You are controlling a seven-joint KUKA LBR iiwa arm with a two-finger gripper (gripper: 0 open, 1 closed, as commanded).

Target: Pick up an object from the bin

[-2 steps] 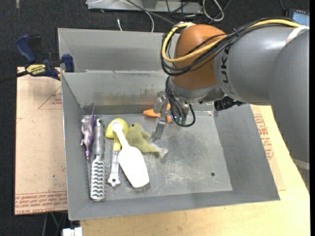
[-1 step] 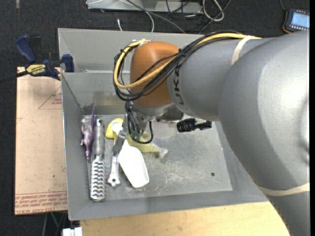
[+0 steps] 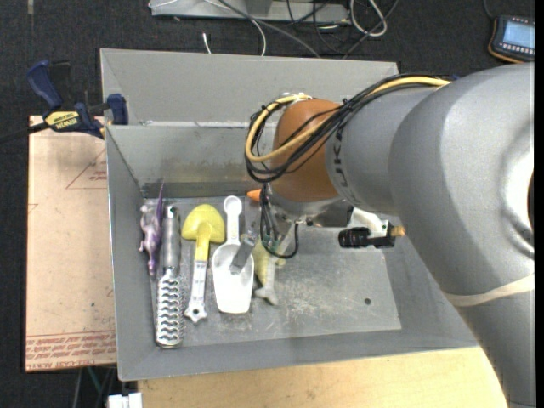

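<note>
Several small things lie in a row on the left part of the bin (image 3: pixel 340 313) floor: purple toy figure (image 3: pixel 151 232) against the left wall, grey ridged brush (image 3: pixel 170 300) just beside it, yellow scoop (image 3: pixel 204 223) on a white handle, white scoop (image 3: pixel 232 283), then a pale yellowish piece (image 3: pixel 267 274). Gripper (image 3: pixel 272 238) hangs low under the orange-covered wrist (image 3: pixel 297 155), over the gap between white scoop and pale yellowish piece, close to both. Open or closed, cannot tell, shadow and cables hide it. Nothing visibly held. Step looks like descent-to-grasp, pick not yet done. Next move likely calls for closing on whichever of the two sits under it, then a straight lift clear of the neighbours
</note>
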